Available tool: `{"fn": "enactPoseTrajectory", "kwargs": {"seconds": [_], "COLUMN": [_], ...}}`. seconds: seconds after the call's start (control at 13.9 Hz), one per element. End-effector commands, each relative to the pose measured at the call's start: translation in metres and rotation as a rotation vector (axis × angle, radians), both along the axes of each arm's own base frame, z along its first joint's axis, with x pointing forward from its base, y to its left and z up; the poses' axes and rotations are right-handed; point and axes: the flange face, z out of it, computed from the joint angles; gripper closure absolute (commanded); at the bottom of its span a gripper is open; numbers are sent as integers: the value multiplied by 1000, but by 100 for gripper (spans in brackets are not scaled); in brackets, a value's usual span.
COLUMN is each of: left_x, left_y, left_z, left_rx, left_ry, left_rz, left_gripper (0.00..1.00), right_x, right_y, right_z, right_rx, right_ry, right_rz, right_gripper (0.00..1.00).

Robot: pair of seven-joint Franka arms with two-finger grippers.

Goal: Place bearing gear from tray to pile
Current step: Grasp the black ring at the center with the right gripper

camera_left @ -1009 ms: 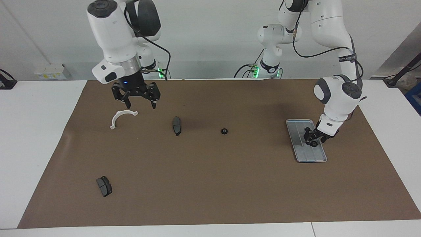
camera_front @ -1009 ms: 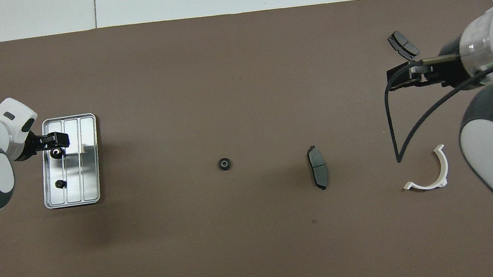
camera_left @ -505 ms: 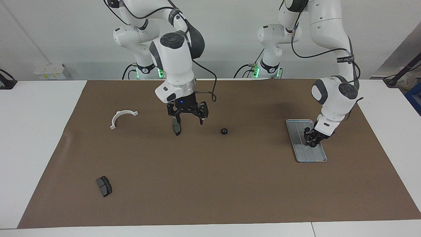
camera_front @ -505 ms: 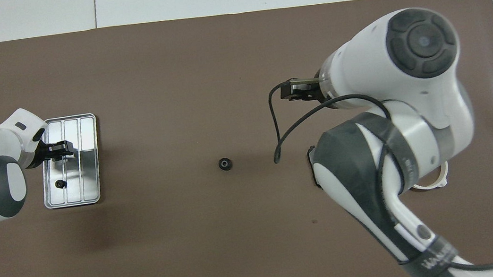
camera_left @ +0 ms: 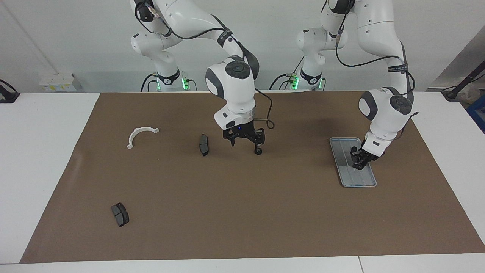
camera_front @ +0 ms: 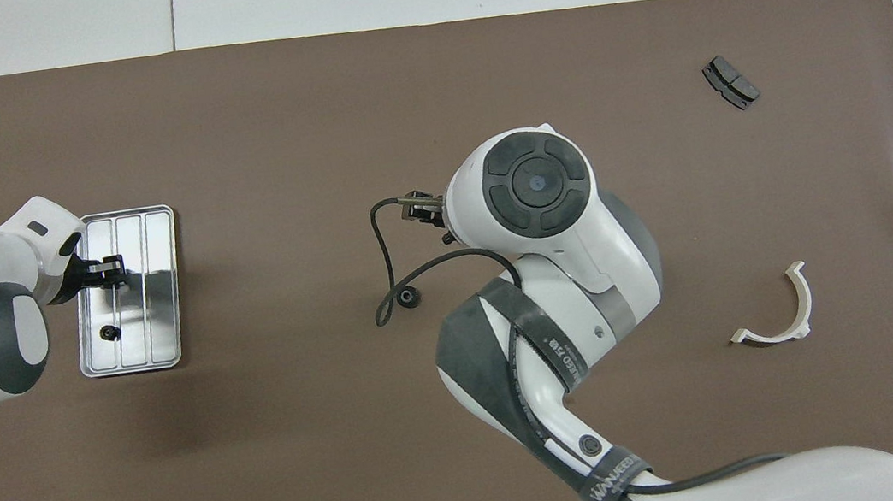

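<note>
The silver-grey tray [camera_left: 341, 148] [camera_front: 156, 237] lies at the left arm's end of the mat. My left gripper [camera_left: 358, 163] [camera_front: 104, 270] is down in it, shut on a small black bearing gear that its fingers mostly hide. Another bearing gear [camera_front: 109, 332] sits loose in the tray, nearer the robots. A third bearing gear [camera_left: 258, 152] [camera_front: 409, 297] rests mid-mat. My right gripper [camera_left: 245, 146] hangs open well above the mat, a little to the side of that gear. In the overhead view the right arm's wrist covers this gripper.
The pile's parts lie scattered toward the right arm's end: a white half-ring bracket [camera_left: 141, 134] [camera_front: 782, 310], a dark brake pad [camera_left: 204, 145] beside the right gripper, and another brake pad [camera_left: 120, 214] [camera_front: 731, 82] farther from the robots. A cable loops from the right wrist [camera_front: 384, 267].
The right arm has swung from its end of the mat, past the brake pad, toward the mid-mat gear. The left gripper's fingers have closed in on the gear in the tray.
</note>
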Motion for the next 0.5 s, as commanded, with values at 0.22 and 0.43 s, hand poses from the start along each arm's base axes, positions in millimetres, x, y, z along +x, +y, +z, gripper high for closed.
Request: {"fn": "enactPoseTrajectory", "kwargs": {"seconds": [0.22,0.43], "left_x": [27,31], "left_y": [-12,-45], "left_z": [33,41], "left_rx": [-9,-24], "left_ry": [-20,-29], "left_rz": [29,78], "left_gripper": [100,100], "right_x": [2,-6], "right_y": [57,55], "right_z": [-58,-75], "right_rx": [-19,-21], "right_ry": [15,23], "right_rz": [-1,5], "right_gripper": [0,6]}}
